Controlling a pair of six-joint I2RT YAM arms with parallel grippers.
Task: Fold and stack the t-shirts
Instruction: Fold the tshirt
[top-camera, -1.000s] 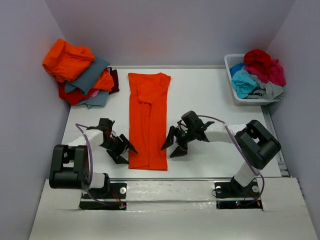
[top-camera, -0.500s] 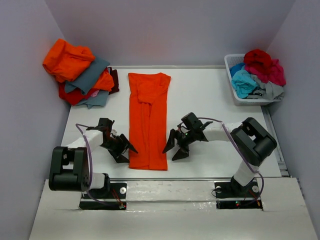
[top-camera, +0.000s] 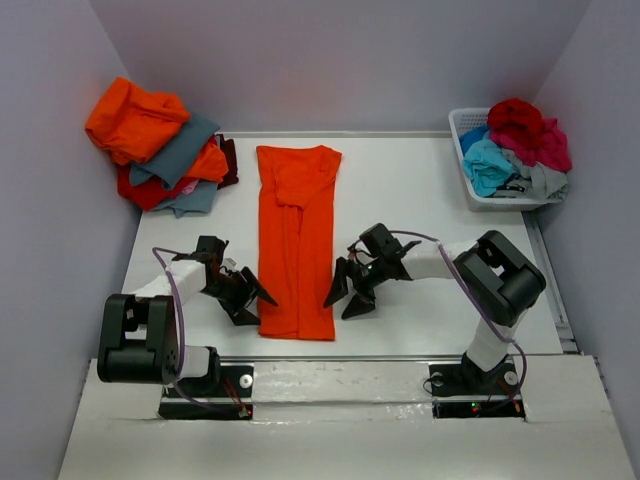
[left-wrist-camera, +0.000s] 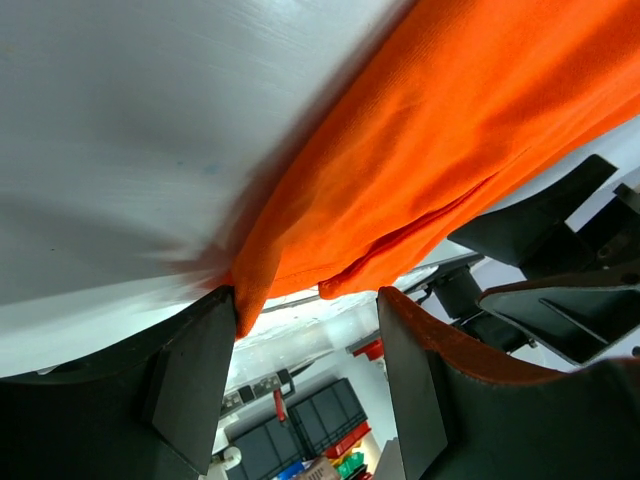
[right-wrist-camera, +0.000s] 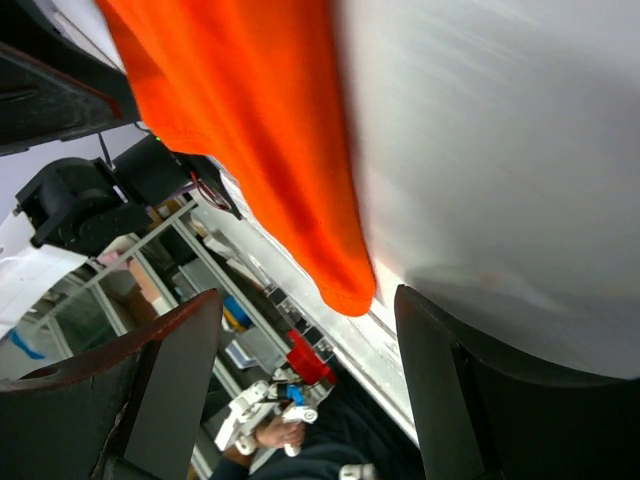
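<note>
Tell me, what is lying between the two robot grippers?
The near end of the long, folded orange t-shirt lies between the left gripper and the right gripper. The top view shows it best.

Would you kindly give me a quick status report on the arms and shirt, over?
Left gripper open, straddling orange shirt's near-left corner. Right gripper open at near-right corner. Shirt flat, folded lengthwise, not gripped. Nothing in the way.

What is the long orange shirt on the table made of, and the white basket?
The orange shirt looks like soft, matte knitted cloth, probably cotton: a fine weave shows up close, and it folds and wrinkles. The basket looks like hard, smooth white plastic, with stiff slatted walls.
</note>
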